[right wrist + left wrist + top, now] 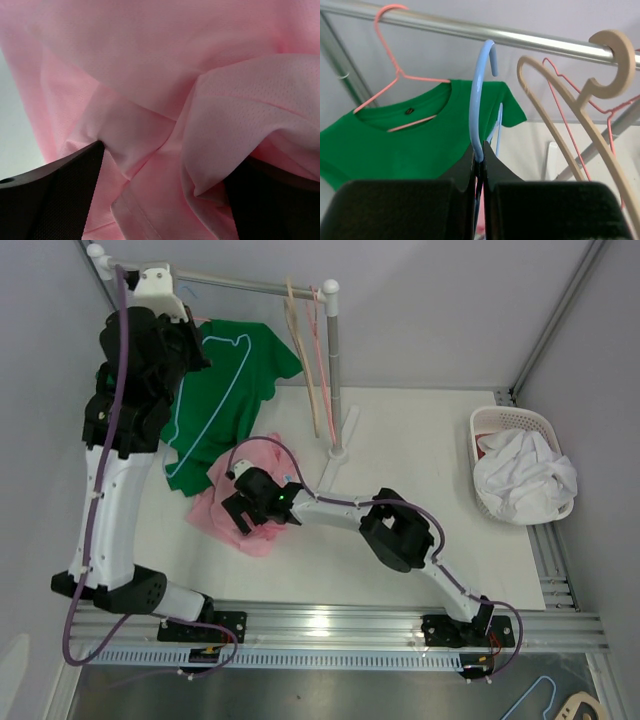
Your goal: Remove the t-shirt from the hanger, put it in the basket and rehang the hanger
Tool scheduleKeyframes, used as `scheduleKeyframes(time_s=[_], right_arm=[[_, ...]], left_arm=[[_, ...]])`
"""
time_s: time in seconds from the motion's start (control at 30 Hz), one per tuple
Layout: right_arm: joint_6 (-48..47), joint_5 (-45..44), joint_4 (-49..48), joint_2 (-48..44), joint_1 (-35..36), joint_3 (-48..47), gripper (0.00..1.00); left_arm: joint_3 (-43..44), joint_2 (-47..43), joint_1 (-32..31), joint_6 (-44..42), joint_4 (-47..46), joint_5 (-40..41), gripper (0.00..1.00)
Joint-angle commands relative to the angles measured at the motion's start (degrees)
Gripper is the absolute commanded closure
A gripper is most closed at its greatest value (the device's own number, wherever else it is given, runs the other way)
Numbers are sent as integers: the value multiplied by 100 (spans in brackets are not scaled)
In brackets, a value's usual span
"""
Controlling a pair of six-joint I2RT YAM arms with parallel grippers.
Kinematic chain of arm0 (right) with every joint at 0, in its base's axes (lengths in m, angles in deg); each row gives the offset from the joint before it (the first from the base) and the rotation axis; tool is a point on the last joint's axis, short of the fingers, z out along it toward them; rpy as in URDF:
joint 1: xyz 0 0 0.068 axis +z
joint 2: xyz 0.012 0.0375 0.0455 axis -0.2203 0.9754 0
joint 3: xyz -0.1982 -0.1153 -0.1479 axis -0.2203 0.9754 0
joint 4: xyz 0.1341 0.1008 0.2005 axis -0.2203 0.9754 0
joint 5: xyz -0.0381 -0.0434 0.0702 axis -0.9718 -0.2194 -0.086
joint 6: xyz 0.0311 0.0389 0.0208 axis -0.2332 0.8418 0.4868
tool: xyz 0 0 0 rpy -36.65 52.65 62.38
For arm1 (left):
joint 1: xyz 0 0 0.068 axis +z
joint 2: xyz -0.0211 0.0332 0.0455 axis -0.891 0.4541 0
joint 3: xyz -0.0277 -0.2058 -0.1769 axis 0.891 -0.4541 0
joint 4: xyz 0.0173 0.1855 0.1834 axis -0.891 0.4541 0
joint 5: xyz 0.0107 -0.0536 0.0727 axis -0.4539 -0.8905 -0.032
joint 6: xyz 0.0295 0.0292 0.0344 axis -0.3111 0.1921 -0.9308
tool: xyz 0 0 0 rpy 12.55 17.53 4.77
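Note:
A pink t-shirt (225, 512) lies crumpled on the table; it fills the right wrist view (150, 65). My right gripper (252, 506) is pressed down on it, jaws wide open (165, 165) with pink folds between the fingers (65, 195). My left gripper (196, 342) is raised by the rail and shut (481, 156) on the neck of a bare light-blue hanger (478, 100), whose hook is just under the rail. The blue hanger (212, 400) shows in front of a green t-shirt (230, 390), which hangs on a pink wire hanger (395, 75).
A metal rail (530, 37) sits on a stand with an upright pole (335, 380). A wooden hanger (600, 65) and pink wire hangers (322, 350) hang on it. A white basket (490, 425) of white clothes stands at the right. Spare hangers (545, 702) lie below the front rail.

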Motion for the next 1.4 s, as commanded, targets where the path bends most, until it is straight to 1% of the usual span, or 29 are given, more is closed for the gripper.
scheduleKeyframes(time_s=[0.0,0.03,0.07,0.1,0.13,0.2,0.23,0.27,0.33,0.37,0.43,0.47,0.5,0.6,0.7,0.73,0.8,0.83,0.87,0.93,0.97,1.0,1.07,1.1,1.13,1.17,1.2,1.23,1.37], right_arm=[[9,-380,615,255,207,-187,1],[62,-328,677,229,225,-109,5],[97,64,669,142,251,66,17],[141,311,565,10,252,294,69],[411,444,468,-470,252,966,100],[667,359,231,-1235,304,1874,100],[799,227,221,-1700,313,2757,100],[1009,87,282,-2784,305,3166,100],[1125,-316,579,-3949,269,3922,100],[1160,-441,799,-4982,234,3961,100],[1091,-695,1633,-5788,24,3761,100],[1064,-862,2193,-6114,-55,3298,100],[977,-1038,2451,-6604,-204,2989,100],[897,-2092,3400,-7161,-442,1627,100],[626,-3041,3875,-7277,-1021,530,100],[529,-3287,3894,-7242,-1423,316,100],[344,-3956,3825,-7137,-1882,-193,100],[204,-4062,3755,-7058,-2119,-326,100],[116,-4072,3563,-7014,-2670,-423,100],[97,-3994,3421,-6979,-3287,-617,100],[36,-3923,3272,-6917,-3899,-626,100],[18,-3836,3271,-6847,-4227,-627,100],[114,-3214,3375,-6515,-4930,-618,100],[167,-2828,3393,-6399,-5647,-557,100],[246,-1997,3385,-6303,-6003,-487,100],[325,-1641,3289,-6223,-6319,-277,100],[509,-1368,3245,-6109,-6897,-179,100],[606,-895,3183,-6073,-7129,-100,100],[870,-31,2998,-5863,-7921,-20,100]], left_arm=[[195,247,146,-413,-937,-456,99],[221,335,155,-448,-1043,-639,99],[352,467,155,-457,-1096,-711,99],[414,581,155,-449,-1183,-755,99],[536,783,155,-440,-1254,-781,99],[520,942,155,-422,-1595,-790,99],[477,1056,155,-422,-1728,-825,99],[459,1127,146,-422,-1860,-887,99],[467,1267,146,-413,-2158,-940,99],[581,1468,146,-405,-2186,-949,99],[923,1741,146,-396,-2012,-1045,99],[1325,2012,146,-387,-1915,-1072,99],[1398,2111,137,-387,-1862,-1115,99],[1321,2234,128,-370,-2010,-1264,99],[1320,2375,93,-343,-2028,-1397,99],[1311,2410,76,-343,-2028,-1388,99],[1320,2472,6,-334,-2037,-1414,99],[1294,2524,-21,-334,-2037,-1415,99],[1285,2542,-47,-326,-2037,-1449,99],[1215,2569,-126,-326,-2072,-1476,99],[1197,2569,-144,-326,-2098,-1502,99],[1162,2586,-188,-308,-2107,-1502,99],[1118,2621,-241,-273,-2133,-1730,99],[1100,2639,-302,-264,-2125,-1748,99],[1109,2648,-337,-247,-2133,-1731,99],[1039,2665,-372,-255,-2151,-1740,99],[1004,2665,-434,-255,-2160,-1722,99],[986,2665,-460,-255,-2203,-1713,99],[960,2709,-522,-238,-2195,-1757,99]])
